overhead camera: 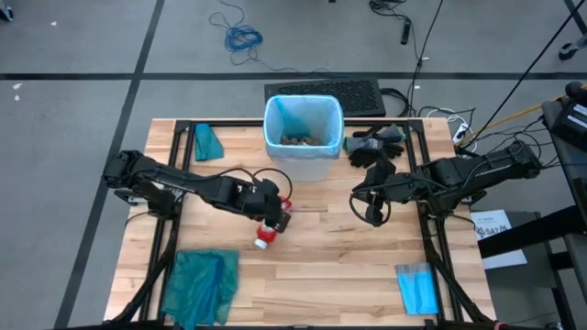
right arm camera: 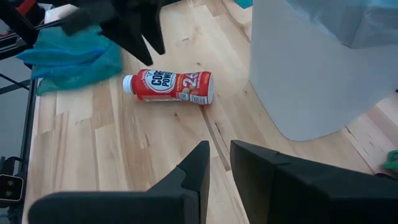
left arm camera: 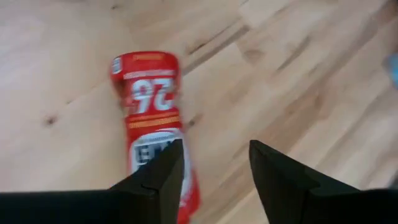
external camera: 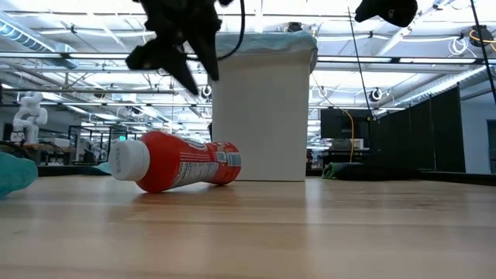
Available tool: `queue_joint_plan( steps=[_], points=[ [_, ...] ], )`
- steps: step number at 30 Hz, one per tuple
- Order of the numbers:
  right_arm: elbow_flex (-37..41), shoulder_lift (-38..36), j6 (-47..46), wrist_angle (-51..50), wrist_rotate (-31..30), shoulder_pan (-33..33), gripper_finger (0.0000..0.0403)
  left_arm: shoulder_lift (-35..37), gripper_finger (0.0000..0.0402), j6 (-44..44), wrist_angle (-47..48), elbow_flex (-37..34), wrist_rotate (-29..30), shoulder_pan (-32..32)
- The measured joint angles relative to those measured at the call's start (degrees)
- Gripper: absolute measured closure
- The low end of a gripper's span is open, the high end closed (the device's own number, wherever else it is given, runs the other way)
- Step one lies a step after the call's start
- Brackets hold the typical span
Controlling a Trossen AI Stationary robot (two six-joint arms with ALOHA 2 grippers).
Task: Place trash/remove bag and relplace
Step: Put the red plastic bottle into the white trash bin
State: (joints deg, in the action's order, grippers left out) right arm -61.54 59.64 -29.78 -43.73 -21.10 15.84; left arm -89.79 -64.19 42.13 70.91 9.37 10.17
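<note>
red-and-white bottle [external camera: 177,161] lies sideways beneath open left claw [external camera: 182,66].

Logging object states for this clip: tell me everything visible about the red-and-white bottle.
The red-and-white bottle is small and looks like plastic, with a white screw cap and a red label with white lettering and a large number. It lies on its side on the bare wooden table, in front of the white bin, capped and apparently intact. Nothing grips it: the left gripper hangs just above it, fingers apart. Only the tabletop touches it.
</note>
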Motion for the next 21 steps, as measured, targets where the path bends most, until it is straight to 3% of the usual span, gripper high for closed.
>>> queue_joint_plan(
  steps=[5, 13, 21],
  points=[
    [0.0, 0.0, 0.0, -0.57, 0.12, 0.0, 0.0347, -4.43, 0.0178, 0.87, 4.76, 0.0, -2.03, -0.02],
    [0.0, 0.0, -0.35, -2.05, 0.22, 0.0, 0.0347, -12.82, 0.012, 0.78, -1.97, 0.01, -6.5, -0.08],
    [0.0, -0.01, -0.66, -2.23, 0.26, 0.0, 0.0347, -22.39, 0.0108, 1.42, -5.23, 0.44, -13.62, 0.42]
  ],
)
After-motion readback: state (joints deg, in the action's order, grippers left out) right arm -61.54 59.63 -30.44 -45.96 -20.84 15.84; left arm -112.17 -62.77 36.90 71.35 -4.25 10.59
